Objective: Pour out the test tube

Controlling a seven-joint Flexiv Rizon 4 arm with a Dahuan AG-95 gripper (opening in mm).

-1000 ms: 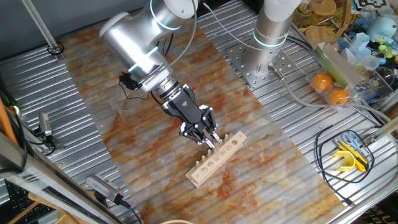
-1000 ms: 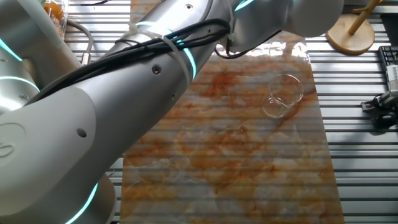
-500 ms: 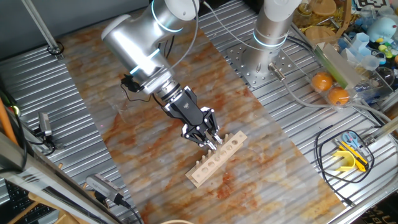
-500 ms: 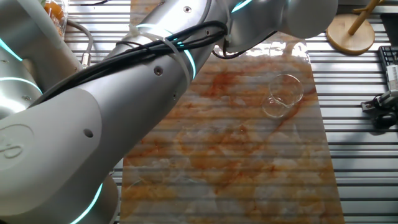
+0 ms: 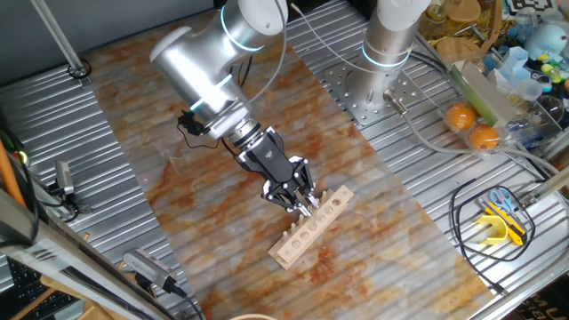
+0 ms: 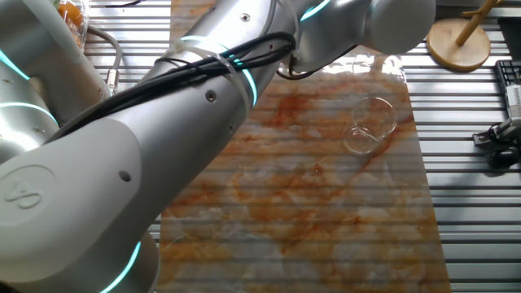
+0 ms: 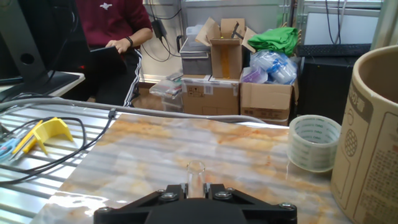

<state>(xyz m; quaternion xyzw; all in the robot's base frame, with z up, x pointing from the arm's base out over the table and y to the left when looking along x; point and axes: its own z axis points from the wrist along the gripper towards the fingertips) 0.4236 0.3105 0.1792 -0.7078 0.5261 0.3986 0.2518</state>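
One test tube (image 7: 195,177) stands upright between the fingers of the gripper (image 5: 305,206), apparently clamped, directly over the wooden rack (image 5: 311,227), being lowered.

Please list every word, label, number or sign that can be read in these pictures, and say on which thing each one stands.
No text here can be read with certainty.
Beige cup: small print, too blurred to read.
Cardboard boxes: labels, too small to read.
Red shirt: white mark, not readable.
Marker: black-and-white pattern, no words.
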